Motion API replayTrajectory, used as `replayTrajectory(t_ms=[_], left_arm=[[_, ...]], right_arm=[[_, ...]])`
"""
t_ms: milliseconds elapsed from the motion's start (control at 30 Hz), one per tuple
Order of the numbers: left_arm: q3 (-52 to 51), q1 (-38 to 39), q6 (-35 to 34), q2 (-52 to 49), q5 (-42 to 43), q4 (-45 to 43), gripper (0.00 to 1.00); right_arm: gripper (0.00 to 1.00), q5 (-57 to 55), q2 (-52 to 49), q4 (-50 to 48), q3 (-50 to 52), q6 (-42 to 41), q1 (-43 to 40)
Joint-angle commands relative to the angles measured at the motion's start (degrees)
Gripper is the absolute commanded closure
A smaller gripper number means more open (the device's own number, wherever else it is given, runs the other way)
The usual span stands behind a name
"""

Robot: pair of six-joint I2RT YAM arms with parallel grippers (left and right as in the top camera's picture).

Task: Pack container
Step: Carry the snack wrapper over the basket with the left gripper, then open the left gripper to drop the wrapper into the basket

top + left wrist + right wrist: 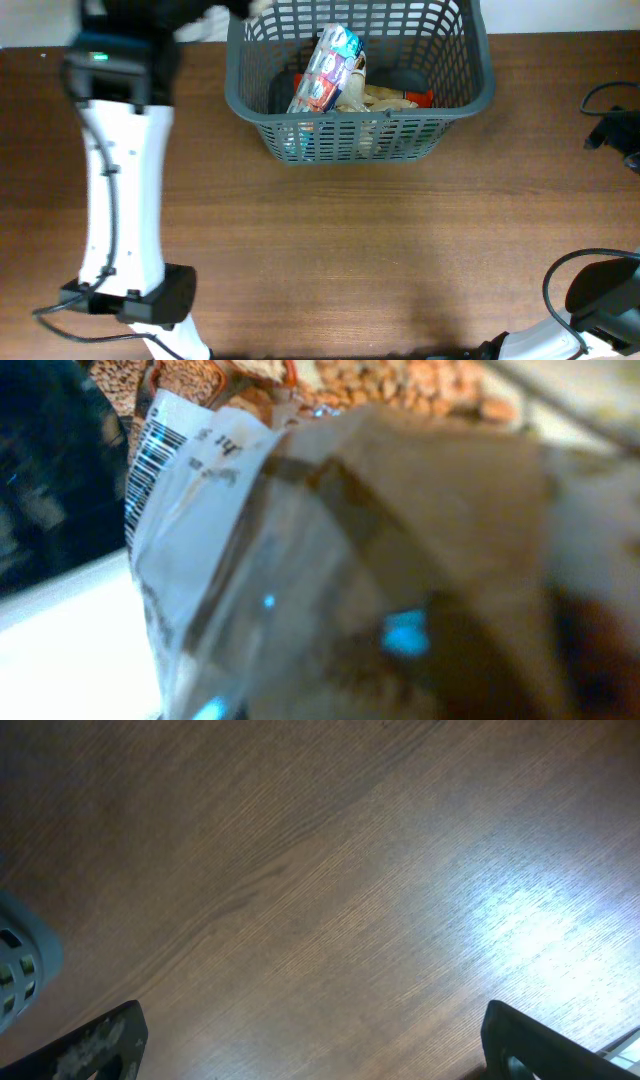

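- Your container (350, 113) sits at the table's (350, 870) far edge, with packets (325, 70) inside.
- Your left gripper, just left of the container, is closed; a blurred packet (330, 560) fills its camera.
- Your right gripper (320, 1050) is spread wide, near the container's corner.

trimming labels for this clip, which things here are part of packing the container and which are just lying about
Part of the job:
container
bright packet standing in it
barcoded packet close to the left wrist camera

Just there:
black cable at the right
right gripper, open over bare table
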State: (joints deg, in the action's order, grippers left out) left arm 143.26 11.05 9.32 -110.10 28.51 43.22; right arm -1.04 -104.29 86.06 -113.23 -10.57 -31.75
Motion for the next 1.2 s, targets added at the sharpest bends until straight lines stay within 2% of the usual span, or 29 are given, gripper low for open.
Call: replayTrajectory(t_ms=[0, 100, 300, 567, 733, 767, 800, 833, 900, 933, 1000, 1067, 1100, 1133, 1167], left_arm=[[0.35, 5.68, 1.55, -2.08, -7.96, -3.21, 0.98], [0.35, 8.33, 1.42, -6.49, -8.96, -6.16, 0.98], [0.35, 9.05, -0.33, -15.19, -8.55, -6.08, 0.98], [0.35, 9.2, -1.4, -24.59, -1.11, -1.49, 0.98], [0.35, 10.21, -1.36, -25.88, -0.68, 0.17, 0.96], [0.35, 10.38, -1.36, -25.86, -0.66, 0.15, 0.85], [0.35, 10.62, -1.33, -25.86, -0.68, 0.15, 0.65], [0.35, 10.78, -1.33, -25.86, -0.68, 0.15, 0.59], [0.35, 10.93, -1.33, -25.86, -0.68, 0.35, 0.57], [0.35, 10.93, -1.33, -25.86, -0.66, 0.57, 0.53], [0.37, 10.93, -1.36, -25.86, -0.63, 0.98, 0.33], [0.37, 10.93, -1.36, -25.64, -0.13, 0.98, 0.23], [0.44, 10.84, -1.38, -25.46, 0.35, 0.98, 0.17], [0.52, 10.75, -1.38, -25.11, 0.96, 1.01, 0.04], [0.55, 10.58, -1.36, -24.65, 1.62, 1.01, 0.01]], right_arm=[[0.01, -0.09, 0.72, -0.04, 0.11, -0.48, -0.15], [0.01, -0.09, 0.72, -0.04, 0.11, -0.48, -0.15], [0.01, -0.09, 0.72, -0.04, 0.11, -0.48, -0.15], [0.01, -0.09, 0.72, -0.04, 0.11, -0.48, -0.15], [0.02, -0.09, 0.72, -0.04, 0.11, -0.48, -0.15], [0.01, -0.09, 0.72, -0.04, 0.11, -0.48, -0.15], [0.02, -0.09, 0.72, -0.04, 0.11, -0.48, -0.15], [0.01, -0.09, 0.72, -0.04, 0.11, -0.48, -0.15], [0.01, -0.09, 0.72, -0.04, 0.11, -0.48, -0.15], [0.01, -0.09, 0.72, -0.04, 0.11, -0.48, -0.15], [0.01, -0.09, 0.72, -0.02, 0.11, -0.48, -0.15], [0.01, -0.09, 0.72, -0.04, 0.09, -0.48, -0.15], [0.01, -0.09, 0.72, -0.04, 0.09, -0.48, -0.15], [0.01, -0.09, 0.72, -0.04, 0.11, -0.48, -0.15], [0.01, -0.09, 0.72, -0.02, 0.11, -0.48, -0.15]])
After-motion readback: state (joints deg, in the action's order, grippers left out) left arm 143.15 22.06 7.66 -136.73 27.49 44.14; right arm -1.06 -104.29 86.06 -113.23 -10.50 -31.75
